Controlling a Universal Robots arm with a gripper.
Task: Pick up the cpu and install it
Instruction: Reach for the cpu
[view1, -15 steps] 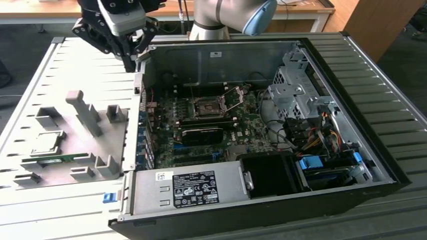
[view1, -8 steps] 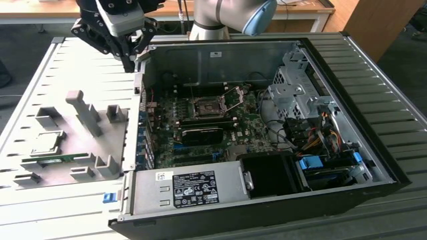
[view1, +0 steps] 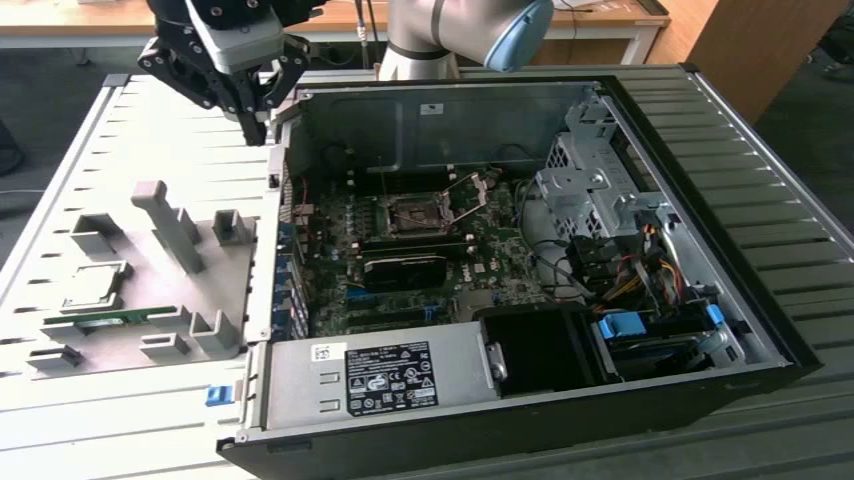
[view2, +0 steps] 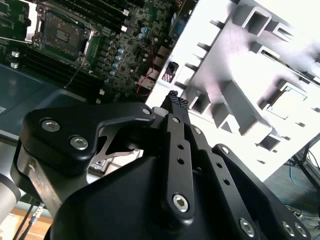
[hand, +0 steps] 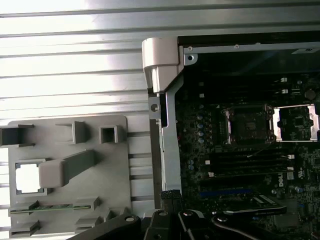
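- Exterior view: the end effector (view1: 254, 124) hangs over the table (view1: 80, 130) at the corner of the open computer case (view1: 754, 305) on the exterior view's left. Its fingers are drawn together with nothing between them. The cpu (view1: 96, 287) lies flat in a recess of the grey holder (view1: 144, 262), well apart from the end effector, with the memory stick (view1: 107, 320) just beside it
- Second wrist view: the end effector (view2: 175, 98) points down between case and holder. The cpu (view2: 287, 97) shows as a pale square in its recess, and the socket (view2: 62, 34) stands open and bare
- First wrist view: the cpu (hand: 27, 178) sits well apart from the end effector (hand: 170, 196). The reach should go best with the fingers spread before descending, centred squarely over the chip, closing on opposite edges, kept level and clear of the holder's upright blocks
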